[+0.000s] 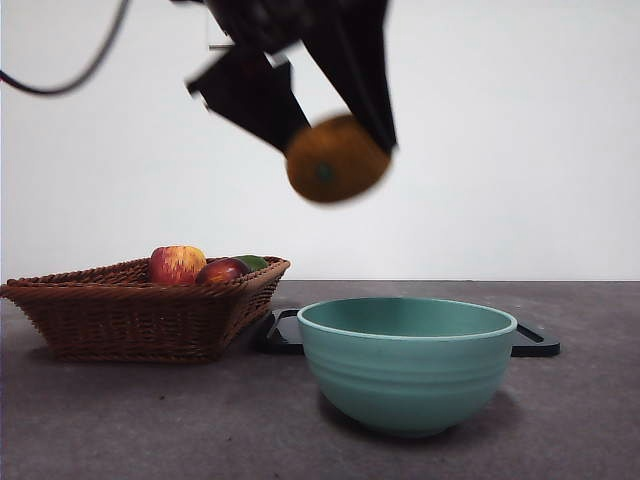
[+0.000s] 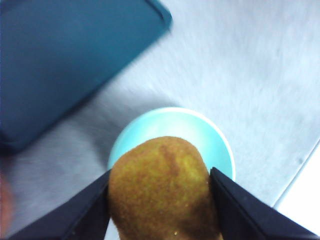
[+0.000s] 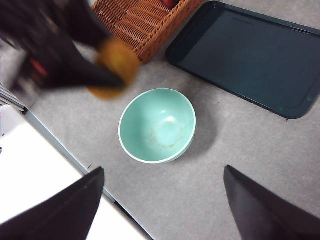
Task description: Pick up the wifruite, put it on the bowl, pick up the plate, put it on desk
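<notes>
High above the desk (image 1: pixel 590 420), over the left part of the bowl (image 1: pixel 408 365), I have the left gripper (image 1: pixel 335 130) clamped on the wifruite (image 1: pixel 336 158), one black jaw pressed against each side of it. My left wrist camera shows the fruit over the bowl's near rim, well clear of it. The bowl stands upright with nothing in it, just in front of the dark flat tray (image 3: pixel 250 55). An apple (image 1: pixel 177 264) and a dark red fruit (image 1: pixel 222 271) lie in the basket. My right gripper (image 3: pixel 162 200) hangs high over the desk, jaws spread wide, holding nothing.
</notes>
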Robot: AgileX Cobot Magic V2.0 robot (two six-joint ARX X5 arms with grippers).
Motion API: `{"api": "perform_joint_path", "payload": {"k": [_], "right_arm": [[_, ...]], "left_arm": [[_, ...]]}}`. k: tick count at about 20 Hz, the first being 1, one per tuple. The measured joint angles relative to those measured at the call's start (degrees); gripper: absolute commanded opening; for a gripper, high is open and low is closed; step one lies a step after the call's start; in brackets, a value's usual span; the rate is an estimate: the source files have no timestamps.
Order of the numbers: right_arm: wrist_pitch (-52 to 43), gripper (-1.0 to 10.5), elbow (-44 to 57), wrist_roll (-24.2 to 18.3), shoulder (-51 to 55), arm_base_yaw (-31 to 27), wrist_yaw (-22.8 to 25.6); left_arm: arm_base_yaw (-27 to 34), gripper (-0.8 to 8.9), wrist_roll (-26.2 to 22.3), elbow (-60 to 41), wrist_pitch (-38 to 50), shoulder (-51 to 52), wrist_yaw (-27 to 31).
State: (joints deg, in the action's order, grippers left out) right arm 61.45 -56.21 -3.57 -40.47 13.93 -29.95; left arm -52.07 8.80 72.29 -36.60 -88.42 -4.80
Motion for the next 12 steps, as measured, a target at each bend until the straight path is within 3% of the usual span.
{"api": "perform_joint_path", "payload": {"k": [12], "right_arm": [[0.00,3.8,0.00,0.00,0.00,0.00,-0.02]], "left_arm": [[-2.82,2.45,-1.40,0.00,7.30,-14.75,0.70]]}}
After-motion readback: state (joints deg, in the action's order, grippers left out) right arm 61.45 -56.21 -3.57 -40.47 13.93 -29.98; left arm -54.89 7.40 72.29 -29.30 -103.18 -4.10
